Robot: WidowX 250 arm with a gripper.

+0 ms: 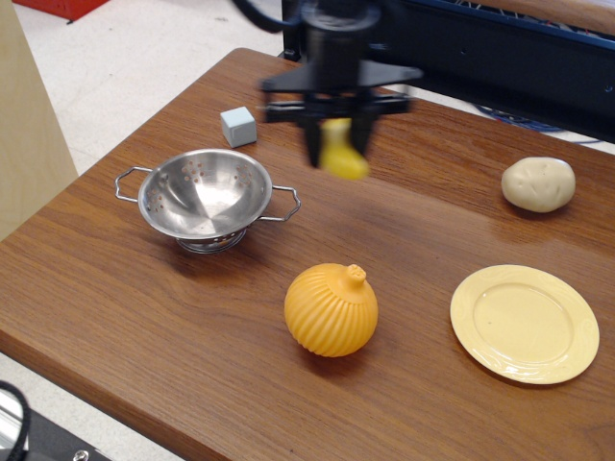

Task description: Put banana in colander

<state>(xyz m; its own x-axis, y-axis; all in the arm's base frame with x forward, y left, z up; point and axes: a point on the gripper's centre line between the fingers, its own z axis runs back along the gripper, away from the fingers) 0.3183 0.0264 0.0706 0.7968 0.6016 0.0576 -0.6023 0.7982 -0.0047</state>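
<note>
My gripper [336, 152] is shut on the banana [341, 154], a small bright-yellow curved toy that hangs between the black fingers, lifted well above the wooden table. The picture of the arm is motion-blurred. The colander [205, 197], a shiny steel bowl with drain holes and two wire loop handles, stands empty on the table at the left. The gripper is above and to the right of the colander, just past its right handle.
A ribbed orange onion-shaped toy [332, 309] sits at the front middle. A pale yellow plate [524, 324] lies at the right front. A beige potato toy [538, 183] lies at the right back. A small grey-blue cube [238, 126] sits behind the colander.
</note>
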